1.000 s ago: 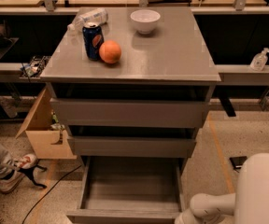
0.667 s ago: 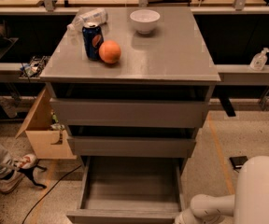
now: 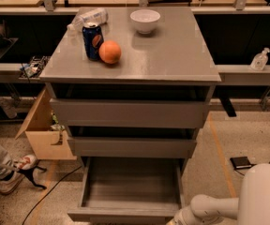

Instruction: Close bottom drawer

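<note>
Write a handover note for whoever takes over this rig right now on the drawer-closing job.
Gripper: out of view, past the frame's bottom edge. Only the white arm shows, reaching toward the front right corner of the bottom drawer.
Bottom drawer: pulled well out of the grey cabinet, nothing visible inside.
On the cabinet top: can, orange, bowl.
Done: nothing visible yet; the drawer is open.
Left: contact the drawer front and push it in until it is closed.

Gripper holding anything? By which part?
Cannot tell. The gripper is out of view below the frame, beyond the arm, near the right front of the bottom drawer.
</note>
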Motion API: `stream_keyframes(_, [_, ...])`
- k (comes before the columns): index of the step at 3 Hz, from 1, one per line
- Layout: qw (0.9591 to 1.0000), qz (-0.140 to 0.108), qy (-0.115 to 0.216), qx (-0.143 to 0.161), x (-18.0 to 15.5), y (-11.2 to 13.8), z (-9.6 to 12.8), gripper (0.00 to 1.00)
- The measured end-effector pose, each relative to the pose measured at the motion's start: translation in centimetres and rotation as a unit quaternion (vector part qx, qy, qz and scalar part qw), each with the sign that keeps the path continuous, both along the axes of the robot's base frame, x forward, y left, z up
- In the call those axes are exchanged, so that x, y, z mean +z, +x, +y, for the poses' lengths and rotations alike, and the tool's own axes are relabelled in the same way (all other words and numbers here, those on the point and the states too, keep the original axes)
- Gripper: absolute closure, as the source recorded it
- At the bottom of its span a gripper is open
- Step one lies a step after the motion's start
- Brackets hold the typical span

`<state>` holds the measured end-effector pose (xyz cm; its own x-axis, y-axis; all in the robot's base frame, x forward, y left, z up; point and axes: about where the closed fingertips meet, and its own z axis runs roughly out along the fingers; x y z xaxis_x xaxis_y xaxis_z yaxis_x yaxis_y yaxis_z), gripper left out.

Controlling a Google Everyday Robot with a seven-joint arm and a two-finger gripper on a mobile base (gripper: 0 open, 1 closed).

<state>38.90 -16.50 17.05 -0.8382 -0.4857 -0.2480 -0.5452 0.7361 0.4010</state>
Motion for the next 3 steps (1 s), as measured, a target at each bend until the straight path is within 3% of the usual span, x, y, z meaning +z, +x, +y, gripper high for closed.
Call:
stream_keyframes(1, [0.9998,-0.018,0.01,0.002,-0.44,1.32,0.53,1.0])
stream_keyframes(3, [0.9997,-0.021,0.01,0.012,-1.02,1.83,1.18,1.0])
